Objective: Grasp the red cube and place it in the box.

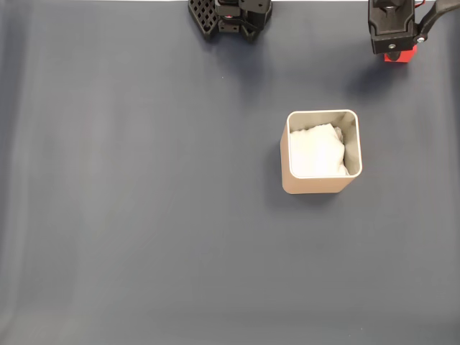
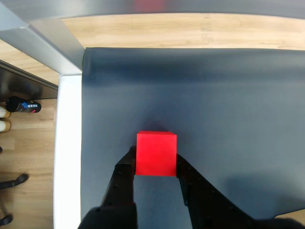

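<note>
The red cube [image 2: 156,153] sits between my two black fingers in the wrist view, and both fingers press against its sides. My gripper [image 2: 155,161] is shut on it. In the fixed view the gripper [image 1: 394,49] is at the top right edge, with a bit of the red cube [image 1: 399,56] showing under it. The beige box [image 1: 320,185], with white padding inside, stands on the dark mat below and to the left of the gripper, well apart from it. Whether the cube touches the mat I cannot tell.
A second black gripper [image 1: 230,16] is at the top middle of the fixed view. In the wrist view the mat's edge [image 2: 82,143] and a white table border [image 2: 67,152] run close on the left, with wood floor beyond.
</note>
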You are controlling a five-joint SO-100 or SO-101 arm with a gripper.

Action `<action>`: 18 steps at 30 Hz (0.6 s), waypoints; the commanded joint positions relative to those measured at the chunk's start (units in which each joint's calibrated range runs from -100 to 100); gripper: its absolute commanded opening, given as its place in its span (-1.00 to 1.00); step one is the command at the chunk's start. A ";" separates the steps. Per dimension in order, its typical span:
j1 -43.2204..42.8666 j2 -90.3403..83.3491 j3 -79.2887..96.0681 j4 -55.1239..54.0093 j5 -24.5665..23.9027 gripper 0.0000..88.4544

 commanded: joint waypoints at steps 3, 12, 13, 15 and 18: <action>-0.17 -1.89 -0.59 1.93 0.10 -0.99; 0.68 -6.14 -3.97 8.98 -0.15 -0.99; 0.90 -6.57 -4.79 10.13 -0.29 -0.99; 1.39 -7.43 -6.61 12.68 -0.54 -0.99; 2.10 -8.90 -9.25 16.95 -1.03 -0.99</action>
